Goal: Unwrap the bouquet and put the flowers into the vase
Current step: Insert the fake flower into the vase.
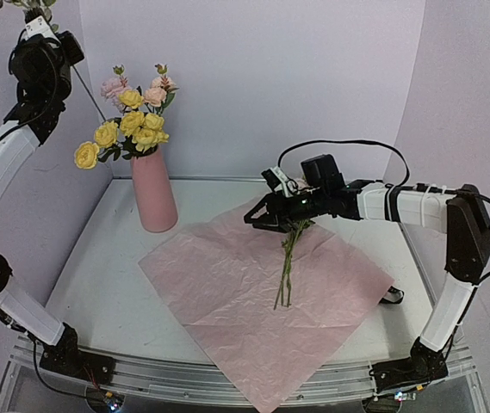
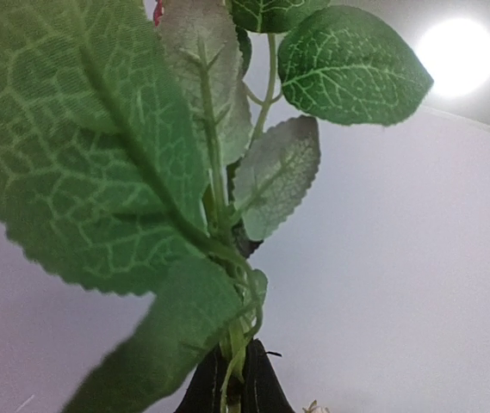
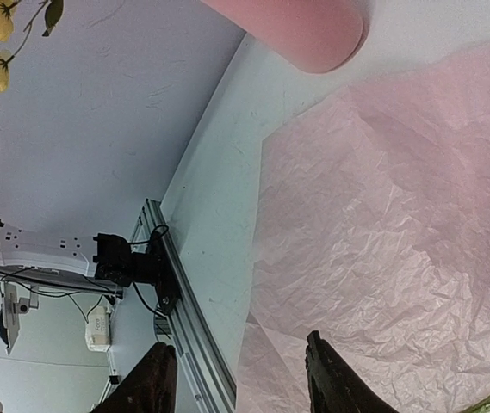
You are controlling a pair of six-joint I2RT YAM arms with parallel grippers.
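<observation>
The salmon-pink vase stands at the back left with several yellow and pink flowers in it. The bouquet's pink paper lies spread flat on the table. A few green stems lie on it. My right gripper hovers open just left of those stems; in its wrist view its fingers are apart over the paper with nothing between them. My left gripper is raised high at the top left, shut on a leafy flower stem. The leaves fill its view.
A small black ribbon piece lies at the paper's right edge. White walls close in the table at the back and sides. The metal rail with both arm bases runs along the near edge. The paper's front corner overhangs that rail.
</observation>
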